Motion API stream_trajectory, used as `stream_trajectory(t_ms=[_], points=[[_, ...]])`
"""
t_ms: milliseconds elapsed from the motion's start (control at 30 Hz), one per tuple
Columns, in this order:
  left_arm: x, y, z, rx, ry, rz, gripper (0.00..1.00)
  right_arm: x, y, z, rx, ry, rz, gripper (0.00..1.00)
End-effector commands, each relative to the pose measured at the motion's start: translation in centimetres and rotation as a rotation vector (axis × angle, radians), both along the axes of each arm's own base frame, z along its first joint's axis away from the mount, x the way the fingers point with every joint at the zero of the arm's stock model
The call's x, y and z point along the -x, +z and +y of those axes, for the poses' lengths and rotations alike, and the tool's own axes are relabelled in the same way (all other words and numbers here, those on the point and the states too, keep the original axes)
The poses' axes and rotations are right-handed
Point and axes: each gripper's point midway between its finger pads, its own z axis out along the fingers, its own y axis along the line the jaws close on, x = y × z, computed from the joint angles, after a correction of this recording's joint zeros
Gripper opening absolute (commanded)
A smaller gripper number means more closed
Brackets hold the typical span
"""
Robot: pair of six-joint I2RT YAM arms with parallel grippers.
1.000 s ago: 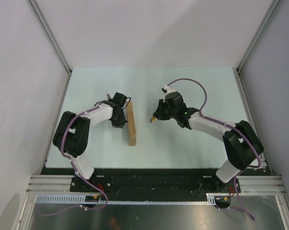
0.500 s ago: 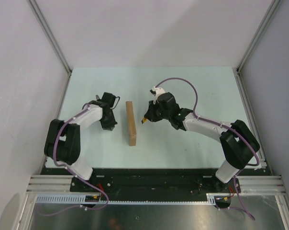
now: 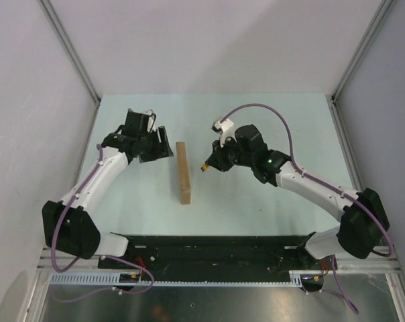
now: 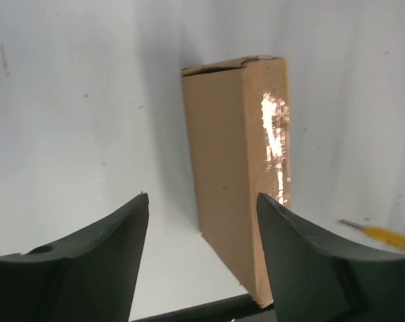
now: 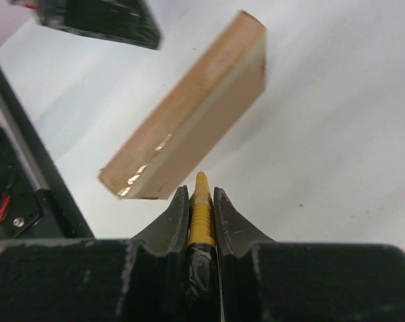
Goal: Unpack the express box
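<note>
One express box [image 3: 183, 172], two end effectors, one yellow knife [image 5: 201, 215]. The box stands on a long narrow edge in the middle of the pale bench [image 3: 256, 121], between white walls [image 3: 222, 47]; its lid is shut and its contents are hidden. The left end effector [image 3: 166, 144], at the box's 11 o'clock and apart from it, gapes wide and holds nothing. The right end effector [image 5: 201, 191], at 3 o'clock, is clamped on the knife, whose tip points toward the box.

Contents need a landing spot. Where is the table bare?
Bare: the far strip behind the express box, and the near patch between box and right arm. Crowded: beside the box, where the left pincer and the right pincer with its knife flank it.
</note>
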Motion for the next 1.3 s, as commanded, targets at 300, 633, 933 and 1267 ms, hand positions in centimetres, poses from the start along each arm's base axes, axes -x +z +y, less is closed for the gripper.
stream_trajectory(t_ms=[300,633,933,1267], points=[[0.2,1.9,-6.4,0.105,-0.276,-0.094,0.78,2.5,5.6,0.3,-0.056,0.035,-0.193,0.00],[0.2,-1.9,-7.1,0.018,-0.342,-0.020,0.77,6.1,6.8,2.0,-0.067,0.195,-0.296,0.00],[0.3,-3.1,-6.9,-0.029,-0.407,-0.015,0.50,8.5,6.5,5.2,-0.043,0.334,-0.415,0.00],[0.5,-4.1,-6.5,-0.053,-0.419,0.010,0.38,9.3,3.9,7.4,0.002,0.406,-0.434,0.00]])
